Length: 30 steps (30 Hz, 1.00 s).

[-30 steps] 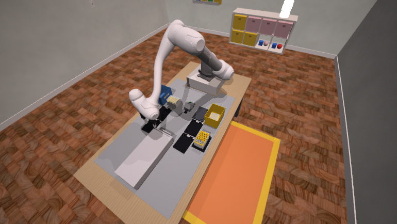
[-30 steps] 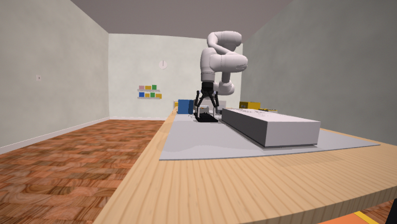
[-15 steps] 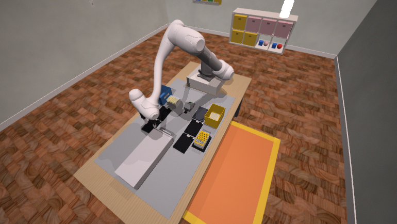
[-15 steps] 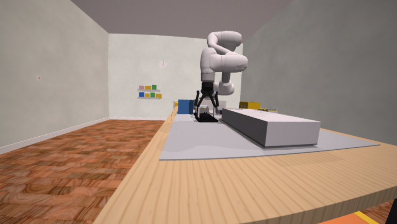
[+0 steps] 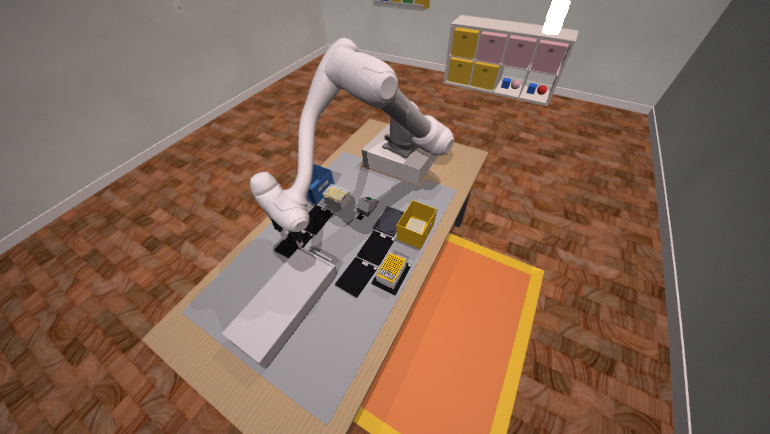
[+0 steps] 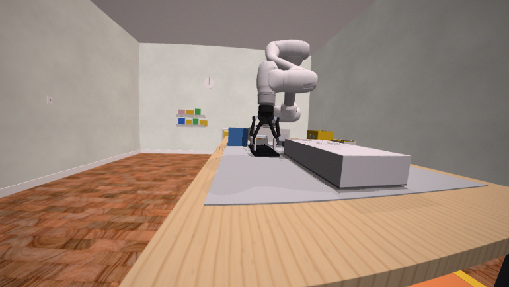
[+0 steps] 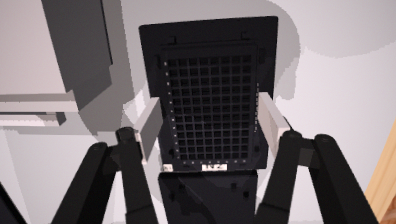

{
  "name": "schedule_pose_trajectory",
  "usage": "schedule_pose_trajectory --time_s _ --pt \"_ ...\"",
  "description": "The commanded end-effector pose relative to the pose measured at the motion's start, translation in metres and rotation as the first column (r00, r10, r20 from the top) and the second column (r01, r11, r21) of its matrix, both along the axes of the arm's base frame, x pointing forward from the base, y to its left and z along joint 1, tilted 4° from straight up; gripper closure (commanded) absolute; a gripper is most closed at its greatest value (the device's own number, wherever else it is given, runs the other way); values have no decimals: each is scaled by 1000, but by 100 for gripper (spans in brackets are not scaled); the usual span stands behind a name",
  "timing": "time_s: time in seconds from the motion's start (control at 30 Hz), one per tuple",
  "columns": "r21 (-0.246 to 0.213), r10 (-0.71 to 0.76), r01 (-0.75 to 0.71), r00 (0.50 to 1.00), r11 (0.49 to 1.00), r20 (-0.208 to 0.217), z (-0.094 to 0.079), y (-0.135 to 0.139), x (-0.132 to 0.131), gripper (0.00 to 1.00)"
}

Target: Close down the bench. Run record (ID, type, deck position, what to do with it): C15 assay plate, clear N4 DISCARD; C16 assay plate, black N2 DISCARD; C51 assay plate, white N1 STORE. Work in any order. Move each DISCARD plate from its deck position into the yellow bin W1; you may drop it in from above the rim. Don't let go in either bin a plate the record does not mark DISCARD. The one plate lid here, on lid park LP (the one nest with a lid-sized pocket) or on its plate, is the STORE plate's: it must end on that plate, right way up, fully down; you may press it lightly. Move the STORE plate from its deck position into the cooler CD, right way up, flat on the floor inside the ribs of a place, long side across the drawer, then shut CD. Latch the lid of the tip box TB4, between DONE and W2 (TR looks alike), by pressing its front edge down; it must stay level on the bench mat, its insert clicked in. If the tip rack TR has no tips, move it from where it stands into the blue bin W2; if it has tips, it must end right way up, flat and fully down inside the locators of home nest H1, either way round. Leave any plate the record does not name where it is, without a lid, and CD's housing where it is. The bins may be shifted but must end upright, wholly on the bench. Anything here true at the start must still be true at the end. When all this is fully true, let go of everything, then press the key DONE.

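My gripper (image 5: 292, 239) (image 6: 264, 141) (image 7: 209, 107) hangs straight down over the black assay plate (image 7: 212, 100) (image 6: 265, 151), which lies in its black nest (image 7: 207, 30) at the left side of the mat. The fingers are open and straddle the plate's long sides; the white pads stand close beside its walls. The yellow bin W1 (image 5: 408, 235) stands on the right side of the bench with a pale plate (image 5: 415, 225) inside. The cooler CD (image 5: 285, 307) (image 6: 349, 160) (image 7: 50, 50) lies just beside the nest, and its drawer looks shut.
The blue bin W2 (image 5: 319, 180) (image 6: 237, 136), the tip box TB4 (image 5: 335, 196) and the key DONE (image 5: 367, 204) stand behind the gripper. A tip rack with yellow tips (image 5: 390, 268) sits in a nest at the right. Two empty black nests (image 5: 374, 249) (image 5: 354, 276) lie beside it. The bench's wooden edge (image 7: 385, 175) is near.
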<state>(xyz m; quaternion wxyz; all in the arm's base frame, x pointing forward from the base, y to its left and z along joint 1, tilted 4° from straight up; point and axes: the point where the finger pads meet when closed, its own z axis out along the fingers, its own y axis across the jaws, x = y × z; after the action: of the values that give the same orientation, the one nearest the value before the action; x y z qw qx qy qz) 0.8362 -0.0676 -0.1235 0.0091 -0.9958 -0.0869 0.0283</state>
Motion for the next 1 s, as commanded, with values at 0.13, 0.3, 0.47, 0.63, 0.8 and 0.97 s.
schedule_pose_trajectory --time_s 0.13,0.3,0.47,0.63,0.8,0.97 --pt "0 0 0 1000 1000 -2 -3 -3 -2 39" --pt "0 0 0 1000 1000 -2 -3 -3 -2 40" --pt "0 0 0 1000 1000 -2 -3 -3 -2 43" --pt "0 0 0 1000 1000 -2 -3 -3 -2 45" --pt "0 0 0 1000 1000 -2 -3 -3 -2 100" --pt "0 0 0 1000 1000 -2 -3 -3 -2 100"
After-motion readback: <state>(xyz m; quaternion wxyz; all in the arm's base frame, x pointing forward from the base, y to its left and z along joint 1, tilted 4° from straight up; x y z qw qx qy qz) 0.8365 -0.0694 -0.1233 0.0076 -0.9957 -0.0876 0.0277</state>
